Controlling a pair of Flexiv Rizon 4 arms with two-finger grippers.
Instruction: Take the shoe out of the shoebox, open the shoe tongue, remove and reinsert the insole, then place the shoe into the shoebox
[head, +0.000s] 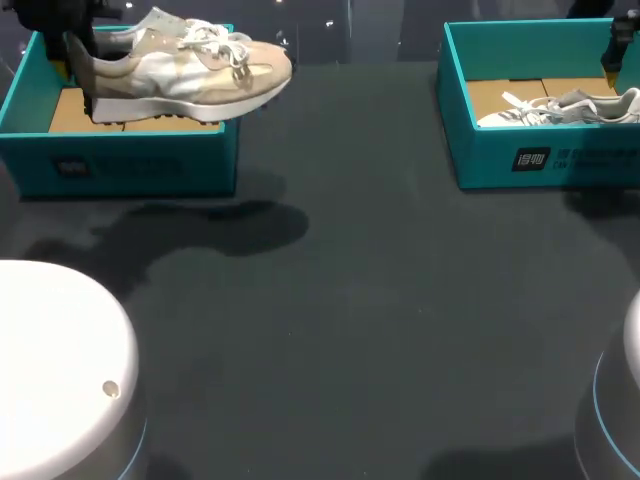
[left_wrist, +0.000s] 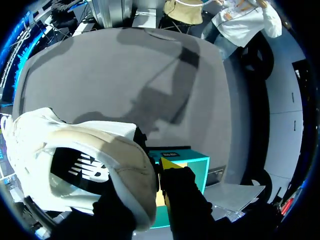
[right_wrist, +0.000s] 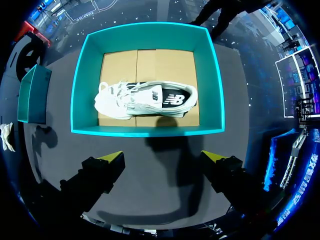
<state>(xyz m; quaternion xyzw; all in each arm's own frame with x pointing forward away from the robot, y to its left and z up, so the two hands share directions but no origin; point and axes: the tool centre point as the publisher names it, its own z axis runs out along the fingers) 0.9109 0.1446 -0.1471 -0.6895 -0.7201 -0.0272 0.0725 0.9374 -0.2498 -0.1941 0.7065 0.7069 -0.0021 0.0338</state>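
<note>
Beige sneaker (head: 185, 65) is held by its heel, pinched in the left gripper (left_wrist: 147, 185), just above the left teal shoebox (head: 130, 160), apparently lifted clear for tongue work, while the right gripper (right_wrist: 162, 157) is spread over a second shoebox (right_wrist: 80, 100) containing a white sneaker (right_wrist: 145, 100).

The left gripper (head: 78, 45) is raised at the far left, its fingers (left_wrist: 182, 200) clamped on the heel of the shoe (head: 190, 65). The right gripper (right_wrist: 162, 157) hangs at the far right, pointing straight down, its yellow-tipped fingers (right_wrist: 107, 167) spread wide apart.
</note>
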